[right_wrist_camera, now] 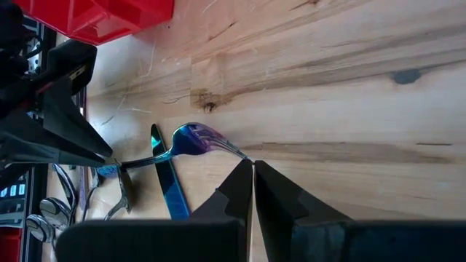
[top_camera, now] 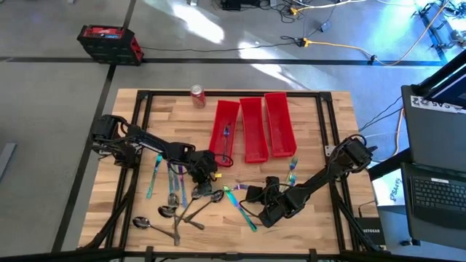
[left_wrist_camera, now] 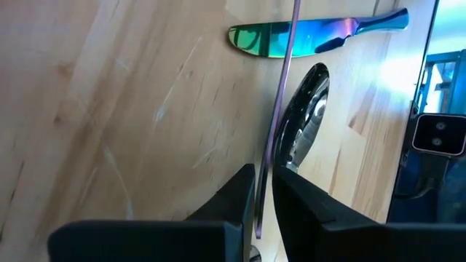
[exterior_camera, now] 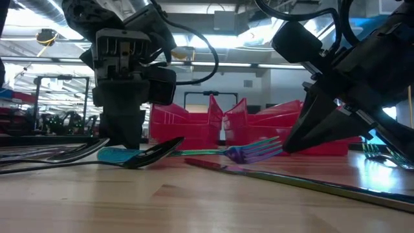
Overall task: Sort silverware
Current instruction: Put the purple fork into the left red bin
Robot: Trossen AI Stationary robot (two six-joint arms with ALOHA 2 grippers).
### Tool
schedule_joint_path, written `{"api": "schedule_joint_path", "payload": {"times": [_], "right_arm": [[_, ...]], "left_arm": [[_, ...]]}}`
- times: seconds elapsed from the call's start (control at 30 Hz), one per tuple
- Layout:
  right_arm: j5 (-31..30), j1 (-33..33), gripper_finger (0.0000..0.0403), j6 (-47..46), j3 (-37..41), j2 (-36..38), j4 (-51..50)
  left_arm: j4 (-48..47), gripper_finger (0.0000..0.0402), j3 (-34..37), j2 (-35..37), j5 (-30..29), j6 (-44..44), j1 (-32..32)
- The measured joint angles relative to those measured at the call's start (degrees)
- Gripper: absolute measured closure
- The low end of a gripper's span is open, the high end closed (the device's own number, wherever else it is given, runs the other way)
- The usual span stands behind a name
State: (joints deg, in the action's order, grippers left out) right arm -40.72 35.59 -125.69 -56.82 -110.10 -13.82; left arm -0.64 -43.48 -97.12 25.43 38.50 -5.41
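An iridescent fork (right_wrist_camera: 195, 138) lies between my two grippers, with a teal handle and a purple head (exterior_camera: 253, 152). My left gripper (left_wrist_camera: 263, 173) is shut on its slim handle. My right gripper (right_wrist_camera: 253, 166) is shut, its fingertips right at the fork's tines (right_wrist_camera: 237, 151); whether they touch, I cannot tell. A teal knife (left_wrist_camera: 313, 35) and a dark spoon (left_wrist_camera: 306, 109) lie flat on the wood beside the fork. More silverware (top_camera: 175, 200) lies scattered at the table's near left. My left gripper pinches the fork's handle (left_wrist_camera: 271, 156) between its two fingers, toward the handle's free end. The fingers slant down from the table's left and run along the handle. The fork stretches roughly level away from them, low over the table.
Three long red bins (top_camera: 253, 129) stand side by side at the table's far middle; the left one (top_camera: 226, 132) holds a single fork. A red soda can (top_camera: 197, 95) stands at the far edge. Other forks (top_camera: 293, 169) lie near the right arm.
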Motion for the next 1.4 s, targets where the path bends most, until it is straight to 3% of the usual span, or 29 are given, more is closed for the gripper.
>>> {"api": "schedule_joint_path", "payload": {"times": [0.27, 0.57, 0.77, 1.4], "right_arm": [[-0.05, 0.0, 0.0403, 0.0, 0.0, 0.0, 0.0], [-0.05, 0.0, 0.0403, 0.02, 0.0, 0.0, -0.07], [-0.24, 0.0, 0.0403, 0.04, 0.0, 0.0, -0.11], [-1.32, 0.0, 0.0403, 0.22, 0.02, 0.0, -0.09]], "left_arm": [[0.11, 0.0345, -0.02, 0.04, -0.77, 1.99, -0.52], [0.11, 0.0258, -0.02, 0.04, -0.42, 1.08, -1.22], [0.35, 0.0214, -0.05, 0.1, -4.35, -0.14, -2.48], [2.37, 0.0206, -0.33, -2.62, -9.9, -1.2, -6.91]]}}
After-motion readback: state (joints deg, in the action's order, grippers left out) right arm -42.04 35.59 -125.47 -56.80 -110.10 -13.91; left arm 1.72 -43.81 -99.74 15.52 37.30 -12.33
